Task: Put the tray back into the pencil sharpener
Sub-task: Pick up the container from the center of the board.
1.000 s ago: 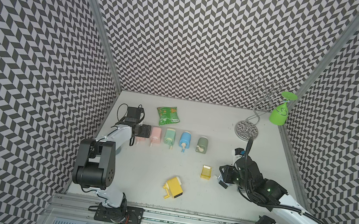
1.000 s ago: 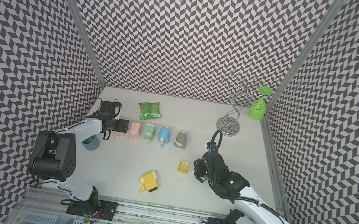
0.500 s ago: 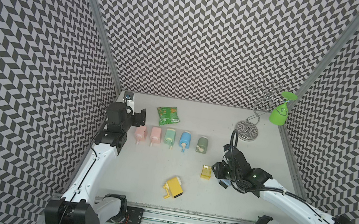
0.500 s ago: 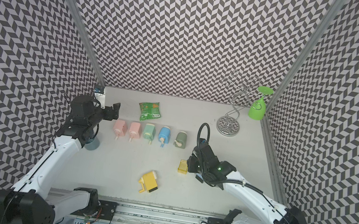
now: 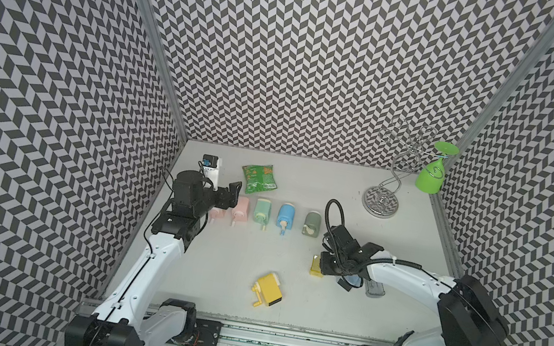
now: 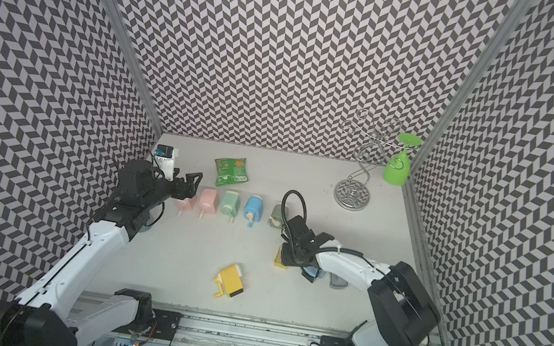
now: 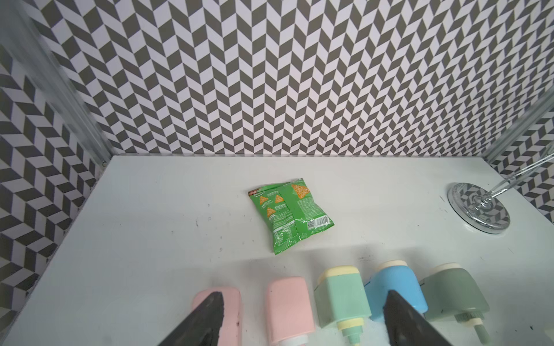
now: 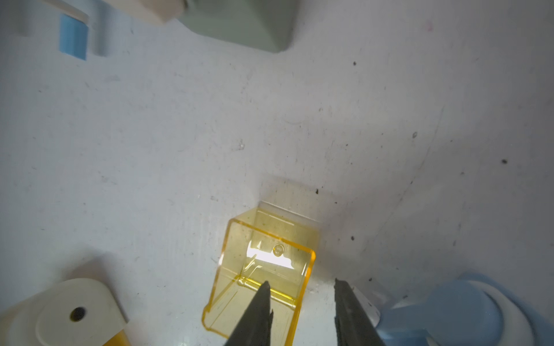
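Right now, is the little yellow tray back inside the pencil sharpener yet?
Not yet. Done: nothing, the clear yellow tray lies on the table, apart from the yellow sharpener. In hand: the right gripper is open, one finger each side of a tray wall. Left: pinch it, lift it, slide it into the sharpener. The left gripper hovers open by the pastel sharpeners.

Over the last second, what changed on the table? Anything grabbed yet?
The right end effector slid toward the robot's left onto the transparent yellow tray. Its jaws now straddle one tray wall, open, with nothing gripped. The left end effector rose as its arm unfolded and now sits open above the pink end of the pastel sharpener row. The tray, yellow pencil sharpener and snack bag stayed put.
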Motion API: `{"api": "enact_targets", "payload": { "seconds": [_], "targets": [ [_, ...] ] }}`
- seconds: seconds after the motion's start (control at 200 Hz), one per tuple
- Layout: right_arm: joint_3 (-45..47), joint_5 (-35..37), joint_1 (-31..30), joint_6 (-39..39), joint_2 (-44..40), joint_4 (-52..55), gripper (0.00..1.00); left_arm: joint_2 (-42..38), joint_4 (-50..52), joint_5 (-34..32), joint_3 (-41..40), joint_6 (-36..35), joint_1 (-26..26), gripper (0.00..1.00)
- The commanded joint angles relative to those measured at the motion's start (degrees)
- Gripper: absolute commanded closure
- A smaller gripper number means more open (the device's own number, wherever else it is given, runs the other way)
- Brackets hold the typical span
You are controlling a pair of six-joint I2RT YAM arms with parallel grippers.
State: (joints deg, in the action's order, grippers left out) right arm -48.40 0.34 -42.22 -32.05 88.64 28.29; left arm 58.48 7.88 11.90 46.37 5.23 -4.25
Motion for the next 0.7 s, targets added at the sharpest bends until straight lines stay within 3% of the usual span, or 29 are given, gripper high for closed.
{"api": "enact_targets", "payload": {
  "seconds": [0.0,0.346,0.526,0.696],
  "targets": [
    [-0.47,-1.12,-0.06,-0.99,1.01,-2.57,0.69,-2.19,-2.47,-1.10,-0.73,-0.25,-2.19,0.15],
    [-0.46,-0.33,-0.06,0.21,1.74,-3.69,0.97,-7.44,-8.08,-3.21,-5.54,-1.11,-5.24,0.16],
    [-1.28,-0.77,-0.06,3.08,-0.18,-2.99,1.00,-10.36,-9.86,-2.61,-7.94,-2.87,-5.34,0.16],
    [-3.29,-1.62,-0.15,13.05,-6.17,-2.58,1.00,-11.17,-9.90,0.90,-8.71,-5.82,-5.33,0.15]
  ]
}}
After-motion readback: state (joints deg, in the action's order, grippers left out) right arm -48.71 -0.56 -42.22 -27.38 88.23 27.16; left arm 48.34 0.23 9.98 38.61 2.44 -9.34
